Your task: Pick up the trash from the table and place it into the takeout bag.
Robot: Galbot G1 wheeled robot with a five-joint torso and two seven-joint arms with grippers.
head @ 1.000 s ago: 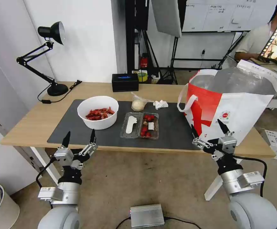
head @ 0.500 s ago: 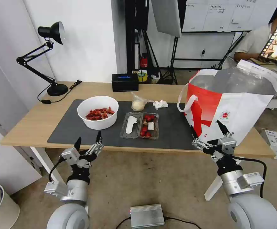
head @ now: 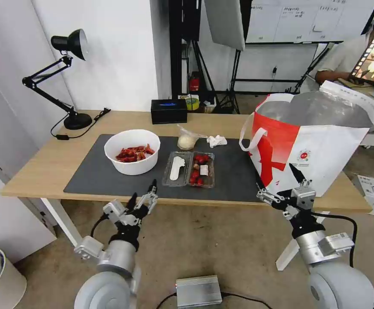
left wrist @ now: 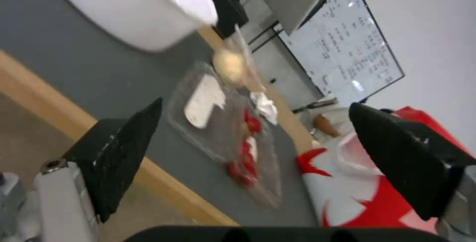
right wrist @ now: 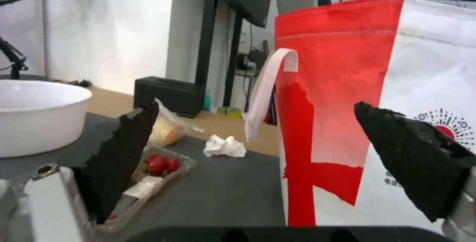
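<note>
Nearby, black box [head: 168, 110], lamp [head: 69, 47], behind bowl [head: 132, 151]

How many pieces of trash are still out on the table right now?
4, all on the mat: white bowl at the left, clamshell tray in the middle, small clear bag behind the tray, crumpled tissue nearest the takeout bag. The bag's inside is partly hidden.
</note>
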